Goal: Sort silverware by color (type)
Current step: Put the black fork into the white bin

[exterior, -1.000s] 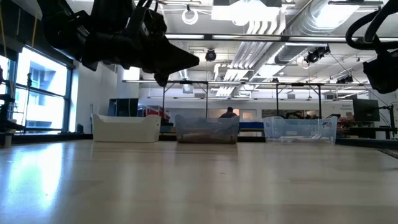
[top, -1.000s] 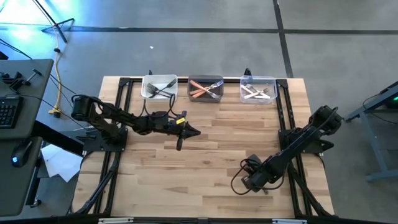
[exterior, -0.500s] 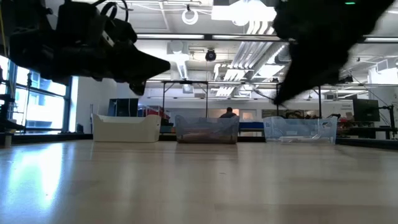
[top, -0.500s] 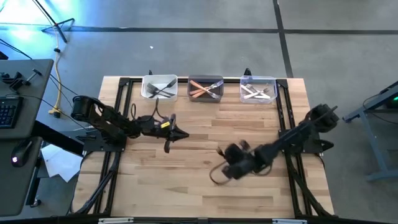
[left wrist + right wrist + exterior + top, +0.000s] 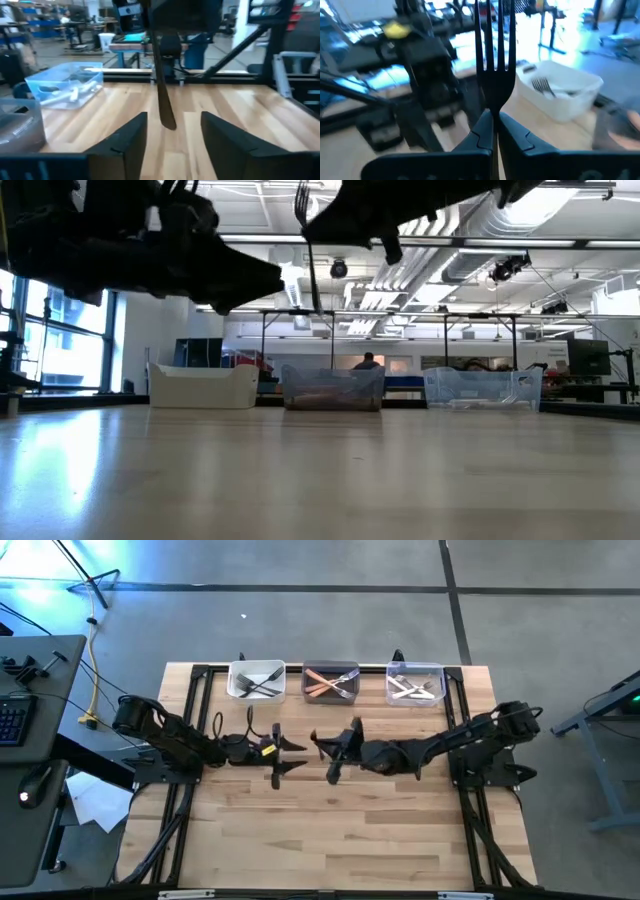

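One black fork (image 5: 493, 60) stands clenched in the right gripper (image 5: 495, 131); opposite, the left gripper (image 5: 172, 132) gapes released. Swinging binward could loosen that thin grasp.

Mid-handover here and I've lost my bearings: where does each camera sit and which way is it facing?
High view: overhead, straight down; both arms, left claw open, right claw gripping the black fork.
Low view: table height, facing the three bins; arms enter from above.
Left wrist view: past its own fingers at the hanging fork handle.
Right wrist view: past its shut fingers at the fork tines, left arm beyond.
All four share the fork.
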Motion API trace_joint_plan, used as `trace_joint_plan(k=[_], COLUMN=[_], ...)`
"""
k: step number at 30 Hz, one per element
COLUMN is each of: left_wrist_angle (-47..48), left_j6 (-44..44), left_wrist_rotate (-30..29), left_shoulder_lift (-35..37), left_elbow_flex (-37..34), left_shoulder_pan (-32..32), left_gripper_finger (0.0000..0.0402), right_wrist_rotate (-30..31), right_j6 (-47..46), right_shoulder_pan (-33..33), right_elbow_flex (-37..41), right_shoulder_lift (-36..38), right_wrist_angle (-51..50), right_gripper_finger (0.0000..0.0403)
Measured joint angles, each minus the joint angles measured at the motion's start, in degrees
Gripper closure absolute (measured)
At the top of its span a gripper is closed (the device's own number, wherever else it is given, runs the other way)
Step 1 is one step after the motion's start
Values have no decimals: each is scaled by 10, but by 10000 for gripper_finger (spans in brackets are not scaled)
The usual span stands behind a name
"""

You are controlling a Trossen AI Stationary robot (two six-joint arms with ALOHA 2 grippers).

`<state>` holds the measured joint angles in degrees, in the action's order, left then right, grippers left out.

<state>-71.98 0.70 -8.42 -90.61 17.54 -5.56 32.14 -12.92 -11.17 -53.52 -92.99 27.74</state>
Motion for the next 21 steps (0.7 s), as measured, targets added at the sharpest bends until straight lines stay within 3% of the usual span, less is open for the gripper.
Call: trace_joint_plan(k=[7,12,17,21], left_wrist_angle=[111,122,122,122], left_j6=[-14,-7,16,16], left_wrist_rotate=[-110,-123,-151,-153], left_shoulder_lift=[0,0,0,0], left_elbow_flex=[87,111,112,112], left_shoulder_pan=[-20,-25,-23,-23], left_gripper_finger=[187,192,250,341], right_wrist_rotate=[-9,-7,-7,-7], right_j6=[43,55,62,62], right_shoulder_pan=[11,11,11,11], right_elbow_flex=[0,0,0,0], right_shoulder_lift=[-14,-15,-15,-15], right_wrist_angle=[81,100,110,110], right_gripper_finger=[402,402,402,402])
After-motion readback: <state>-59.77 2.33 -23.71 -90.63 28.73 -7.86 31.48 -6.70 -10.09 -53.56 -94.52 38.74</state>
